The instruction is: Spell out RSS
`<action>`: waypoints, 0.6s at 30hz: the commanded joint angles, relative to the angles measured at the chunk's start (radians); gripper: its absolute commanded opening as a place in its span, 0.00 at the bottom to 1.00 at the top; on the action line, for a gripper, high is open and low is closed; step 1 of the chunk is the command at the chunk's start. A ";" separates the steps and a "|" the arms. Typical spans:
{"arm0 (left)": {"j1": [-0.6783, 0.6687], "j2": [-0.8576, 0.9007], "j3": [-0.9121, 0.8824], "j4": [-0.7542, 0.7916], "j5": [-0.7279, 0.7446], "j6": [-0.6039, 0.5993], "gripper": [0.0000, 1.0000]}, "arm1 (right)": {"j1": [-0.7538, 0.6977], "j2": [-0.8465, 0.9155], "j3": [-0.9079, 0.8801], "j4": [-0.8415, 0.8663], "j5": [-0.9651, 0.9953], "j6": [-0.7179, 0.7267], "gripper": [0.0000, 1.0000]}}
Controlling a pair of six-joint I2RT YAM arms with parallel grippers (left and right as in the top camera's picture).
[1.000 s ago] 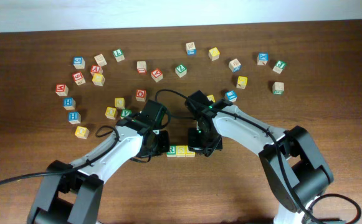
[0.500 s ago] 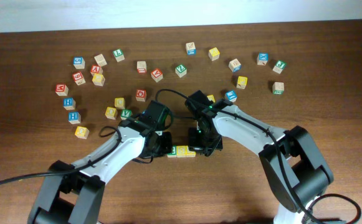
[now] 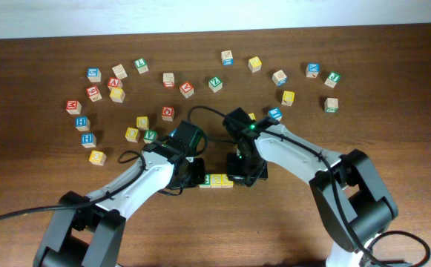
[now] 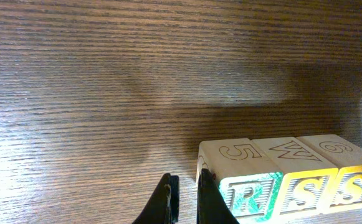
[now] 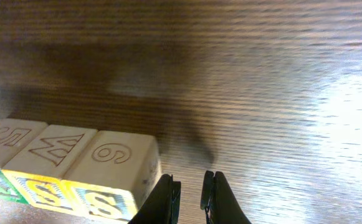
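R cube (image 4: 246, 198), first S cube (image 4: 302, 194), second S cube (image 4: 355, 190) touching in a row on bench (image 4: 106, 93). Left end effector (image 4: 184, 202) and right end effector (image 5: 191, 196) both closed to a slit, empty, flanking row ends. Nudge inward gently, then back straight out.

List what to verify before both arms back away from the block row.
1. Front faces read R, S, S across the green R cube, middle S cube and end S cube: ok.
2. Cubes sit flush in one row, no gaps: ok.
3. The left gripper holds nothing, jaws nearly together: ok.
4. The right gripper holds nothing, just past the end S cube: ok.
5. Fingers clear of the outer cubes, so retreating won't drag them: cannot tell.
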 commanded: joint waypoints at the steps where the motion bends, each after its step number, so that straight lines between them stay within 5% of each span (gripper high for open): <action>1: -0.005 0.012 -0.006 -0.006 -0.001 -0.006 0.07 | -0.026 0.002 0.021 -0.005 -0.006 -0.029 0.08; 6: -0.005 0.012 -0.006 -0.024 -0.034 -0.006 0.09 | -0.026 0.002 0.040 -0.006 -0.005 -0.052 0.10; 8: 0.005 0.011 -0.005 -0.039 -0.071 -0.006 0.01 | -0.040 0.002 0.095 -0.068 0.010 -0.055 0.17; 14: 0.166 -0.127 0.027 -0.145 -0.069 0.033 0.15 | -0.158 -0.056 0.308 -0.370 0.104 -0.134 0.27; 16: 0.203 -0.243 0.034 -0.190 -0.069 0.069 0.24 | -0.159 -0.150 0.319 -0.404 0.108 -0.135 0.33; 18: 0.223 -0.398 0.034 -0.255 -0.073 0.070 0.52 | -0.141 -0.327 0.317 -0.473 0.153 -0.134 0.44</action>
